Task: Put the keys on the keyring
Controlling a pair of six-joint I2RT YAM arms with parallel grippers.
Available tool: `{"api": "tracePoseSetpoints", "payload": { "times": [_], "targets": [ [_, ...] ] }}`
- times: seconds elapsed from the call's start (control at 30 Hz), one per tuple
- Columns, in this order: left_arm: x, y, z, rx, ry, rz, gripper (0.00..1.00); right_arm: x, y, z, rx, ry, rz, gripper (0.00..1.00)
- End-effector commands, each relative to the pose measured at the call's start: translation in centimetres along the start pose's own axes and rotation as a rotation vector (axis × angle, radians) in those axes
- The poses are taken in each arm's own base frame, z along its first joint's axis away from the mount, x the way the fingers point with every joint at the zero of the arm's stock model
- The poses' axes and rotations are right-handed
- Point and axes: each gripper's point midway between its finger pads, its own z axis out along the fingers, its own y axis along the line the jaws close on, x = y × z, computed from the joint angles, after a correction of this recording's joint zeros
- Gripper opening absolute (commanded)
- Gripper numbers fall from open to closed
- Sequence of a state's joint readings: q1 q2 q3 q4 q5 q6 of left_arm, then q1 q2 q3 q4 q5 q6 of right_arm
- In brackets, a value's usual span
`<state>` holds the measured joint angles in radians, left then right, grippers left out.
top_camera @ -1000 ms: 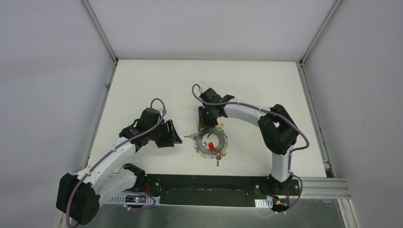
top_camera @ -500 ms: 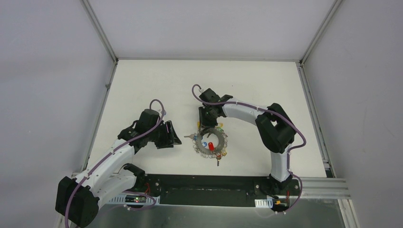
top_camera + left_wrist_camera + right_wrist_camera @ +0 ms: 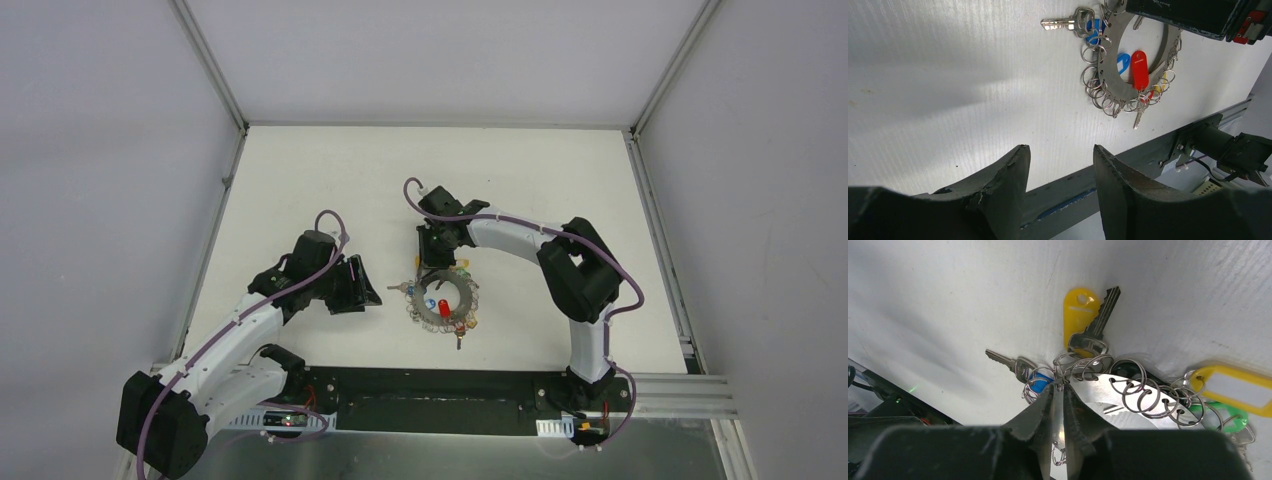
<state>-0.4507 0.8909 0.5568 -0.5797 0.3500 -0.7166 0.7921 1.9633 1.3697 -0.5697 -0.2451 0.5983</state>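
The keyring [image 3: 466, 297] is a flat silvery ring plate edged with small split rings, lying mid-table. Keys hang on it: one with a yellow tag [image 3: 1079, 310], one silver key [image 3: 1010, 365] by a blue tag [image 3: 1040, 382], and a red tag [image 3: 1139, 70] inside the loop. My right gripper [image 3: 1060, 388] stands over the plate's far rim [image 3: 1108, 395], fingers pinched on that rim where a split ring sits. My left gripper [image 3: 1062, 152] hangs open and empty to the left of the keyring [image 3: 1111, 80], a hand's width away.
A yellow-framed label tag [image 3: 1233, 387] and a green tag [image 3: 1230, 417] lie on the ring's right side. The black base rail [image 3: 440, 385] runs along the near table edge. White walls with metal frames [image 3: 210, 70] enclose the table.
The right gripper's fingers have drawn together on the keyring's rim after the arm settled slightly lower. The left arm and the keyring have stayed put.
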Motion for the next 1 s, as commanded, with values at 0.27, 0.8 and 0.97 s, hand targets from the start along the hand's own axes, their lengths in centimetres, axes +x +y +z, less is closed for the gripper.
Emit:
{"api": "tracePoseSetpoints", "payload": {
  "times": [0.27, 0.8, 0.97],
  "targets": [
    [0.0, -0.1, -0.1, 0.015, -0.010, -0.007, 0.51, -0.2, 1.4, 0.1, -0.041, -0.013, 0.010, 0.18],
    [0.3, 0.2, -0.1, 0.013, -0.011, -0.015, 0.50, 0.3, 0.7, 0.5, 0.010, -0.005, -0.029, 0.03],
    [0.3, 0.2, -0.1, 0.014, -0.012, -0.016, 0.51, 0.5, 0.5, 0.1, 0.019, -0.009, -0.043, 0.12]
  ]
}}
